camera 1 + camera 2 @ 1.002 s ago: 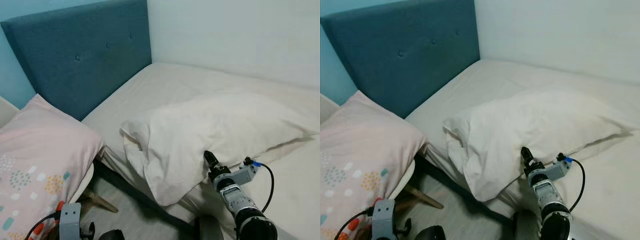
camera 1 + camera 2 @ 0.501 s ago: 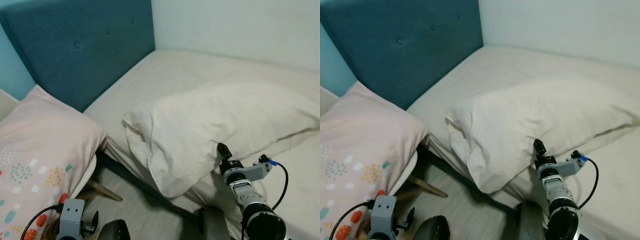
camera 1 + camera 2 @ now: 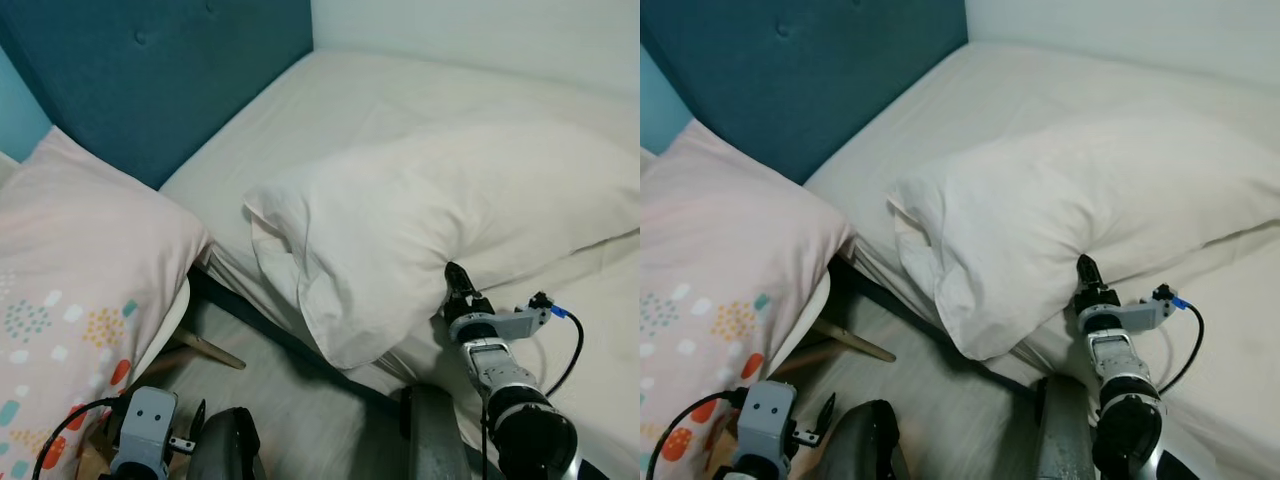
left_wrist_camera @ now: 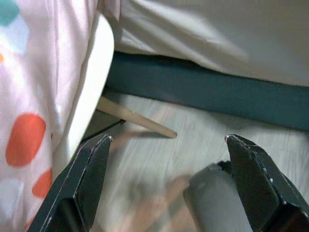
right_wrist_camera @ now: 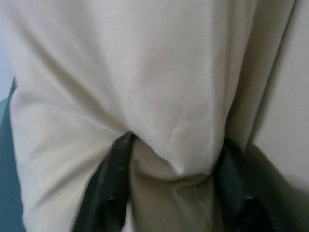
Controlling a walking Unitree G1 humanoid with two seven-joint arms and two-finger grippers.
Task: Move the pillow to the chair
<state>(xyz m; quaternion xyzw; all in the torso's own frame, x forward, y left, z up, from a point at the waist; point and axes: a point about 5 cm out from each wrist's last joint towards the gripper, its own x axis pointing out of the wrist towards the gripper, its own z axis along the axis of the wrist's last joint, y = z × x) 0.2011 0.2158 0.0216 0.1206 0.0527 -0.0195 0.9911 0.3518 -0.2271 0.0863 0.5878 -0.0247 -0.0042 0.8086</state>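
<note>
The right gripper [image 5: 171,193] pinches a fold at the lower edge of the cream pillow [image 3: 420,230], fingers closed on fabric. That thin bite may slip once the pillow's weight drags over the bed [image 3: 330,110]. The left gripper [image 4: 166,181] hangs wide open and empty over the floor [image 4: 193,133].

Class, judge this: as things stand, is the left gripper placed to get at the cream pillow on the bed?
Probably not: the left gripper hangs open above the floor beside the chair, away from the cream pillow.

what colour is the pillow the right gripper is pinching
Plain cream-white pillow, no pattern; the left eye view shows it best, with the right gripper at its lower edge.
</note>
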